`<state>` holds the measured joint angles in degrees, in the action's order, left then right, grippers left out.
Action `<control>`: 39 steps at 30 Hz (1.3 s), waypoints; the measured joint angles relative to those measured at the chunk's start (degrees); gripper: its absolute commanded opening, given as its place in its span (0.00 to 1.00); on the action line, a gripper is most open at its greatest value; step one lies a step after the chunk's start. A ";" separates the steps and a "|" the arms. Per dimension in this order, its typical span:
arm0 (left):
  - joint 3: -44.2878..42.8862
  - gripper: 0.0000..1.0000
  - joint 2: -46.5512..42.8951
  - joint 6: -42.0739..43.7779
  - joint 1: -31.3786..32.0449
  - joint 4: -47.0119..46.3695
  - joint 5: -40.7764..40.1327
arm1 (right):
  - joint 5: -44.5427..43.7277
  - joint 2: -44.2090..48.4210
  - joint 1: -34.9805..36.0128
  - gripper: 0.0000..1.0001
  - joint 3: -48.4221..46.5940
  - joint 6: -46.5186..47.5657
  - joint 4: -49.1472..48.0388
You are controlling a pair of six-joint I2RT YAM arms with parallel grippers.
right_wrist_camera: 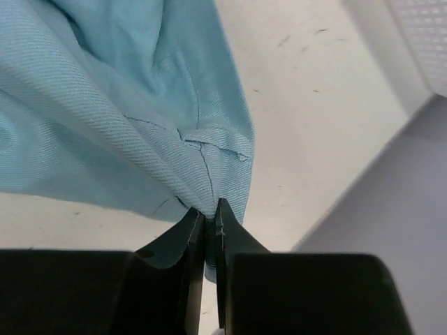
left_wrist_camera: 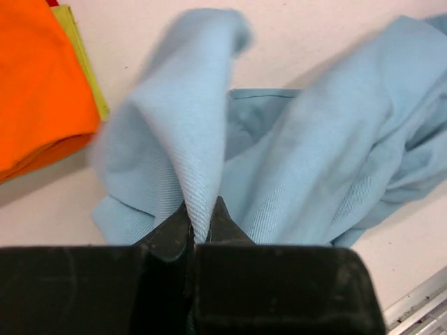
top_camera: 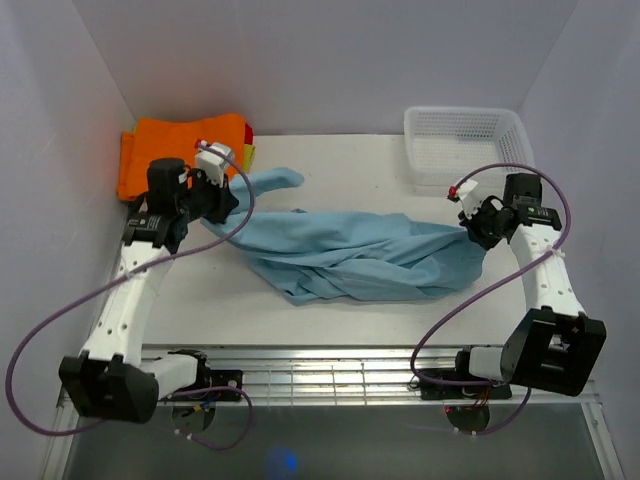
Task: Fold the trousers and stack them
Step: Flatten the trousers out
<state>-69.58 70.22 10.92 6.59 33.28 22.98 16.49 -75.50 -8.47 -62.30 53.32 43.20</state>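
The trousers (top_camera: pixel 360 255) span left-to-right between the left end effector (left_wrist_camera: pixel 202 213) and right end effector (right_wrist_camera: pixel 209 209), both clamped on them

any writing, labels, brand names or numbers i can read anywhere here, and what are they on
None: no text can be read in any view.
The light sky-blue cloth trousers, bright orange folded garment and white plastic mesh basket are unmarked.
The black left claw and black right claw, both shut on the trousers, show no lettering.
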 measured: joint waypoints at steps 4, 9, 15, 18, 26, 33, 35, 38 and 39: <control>9.16 0.00 -9.05 -1.77 1.49 -0.28 -0.94 | -3.10 6.93 -1.51 0.08 4.28 6.08 -4.11; 17.55 0.04 -5.60 -1.75 -0.09 5.14 -5.16 | -5.95 14.99 -3.48 0.08 19.96 15.65 -9.73; 15.47 0.88 -2.54 5.44 -2.54 14.47 -5.14 | -6.91 21.77 -5.86 0.84 29.51 26.73 -7.87; 12.98 0.98 -2.05 11.02 -3.78 19.43 -3.43 | -4.66 22.95 -8.20 0.91 27.82 30.45 -2.73; -6.43 0.98 1.51 24.76 -11.63 28.26 3.10 | 9.11 8.13 -16.79 0.90 -0.55 29.55 12.31; -23.08 0.92 25.09 29.49 -10.82 27.82 7.56 | 14.91 -14.56 -15.47 0.84 -20.02 24.83 14.21; -27.87 0.88 34.32 29.88 -10.12 27.78 7.85 | 14.58 -19.74 -14.01 0.83 -21.99 24.70 14.16; -32.33 0.84 44.87 29.92 -9.07 27.65 7.45 | 13.60 -25.40 -12.02 0.82 -24.17 23.93 13.84; -32.92 0.84 47.21 29.86 -8.66 27.78 7.32 | 13.16 -27.10 -11.21 0.81 -24.81 23.21 13.44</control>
<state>-102.50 117.43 40.77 -2.07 61.06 30.30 29.65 -102.61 -19.68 -87.11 76.53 56.64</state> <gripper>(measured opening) 0.863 0.820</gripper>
